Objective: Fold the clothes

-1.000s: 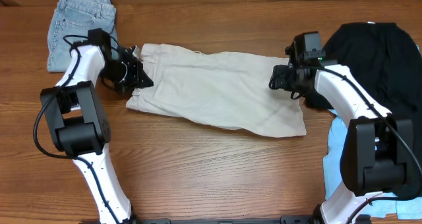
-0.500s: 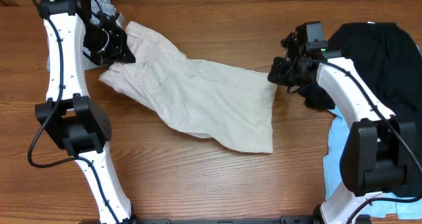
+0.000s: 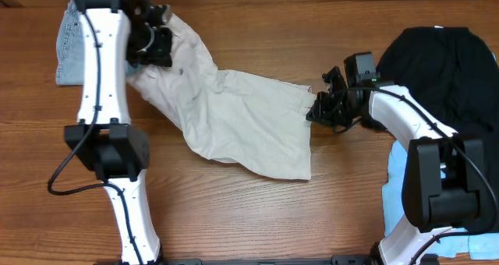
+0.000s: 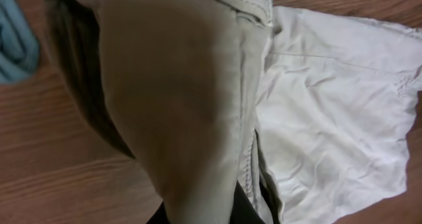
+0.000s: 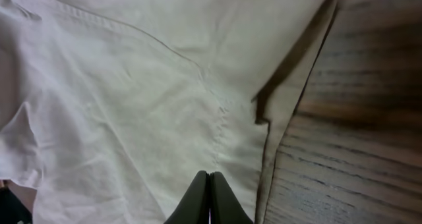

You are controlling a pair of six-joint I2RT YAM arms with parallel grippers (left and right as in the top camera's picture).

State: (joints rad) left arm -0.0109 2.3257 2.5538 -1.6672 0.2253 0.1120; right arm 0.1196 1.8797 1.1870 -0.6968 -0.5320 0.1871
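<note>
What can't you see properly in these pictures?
- Left gripper: its fingers are buried in the shorts in both the overhead and left wrist views.
- Denim: mostly behind the left arm in the overhead view.
- Blue cloth: under the right arm and cut off by the picture edge, overhead view.
- Right gripper: shut, but the right wrist view doesn't show whether it pinches cloth.
</note>
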